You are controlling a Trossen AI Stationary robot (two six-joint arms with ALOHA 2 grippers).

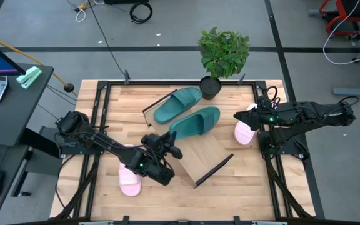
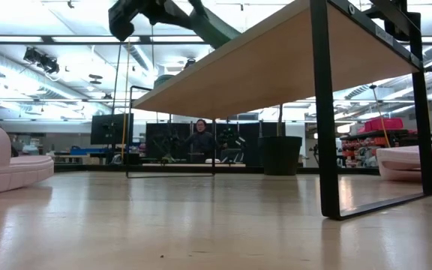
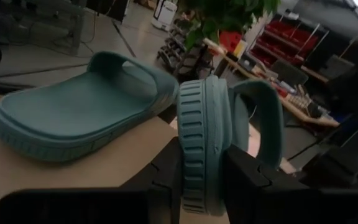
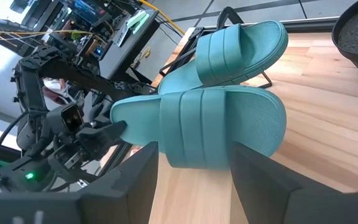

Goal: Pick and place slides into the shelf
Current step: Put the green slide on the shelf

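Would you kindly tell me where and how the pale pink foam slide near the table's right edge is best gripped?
Probably across its thick sole, at the end clear of the strap, coming straight down from above with the right pincer close beside it. The pale pink foam slide lies flat on the table, and both its long sides look free for the fingers.

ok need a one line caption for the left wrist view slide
Left gripper fingers clamp the heel edge of one dark teal-green foam slide, tipped on its side beside its flat twin on the light-wood shelf.
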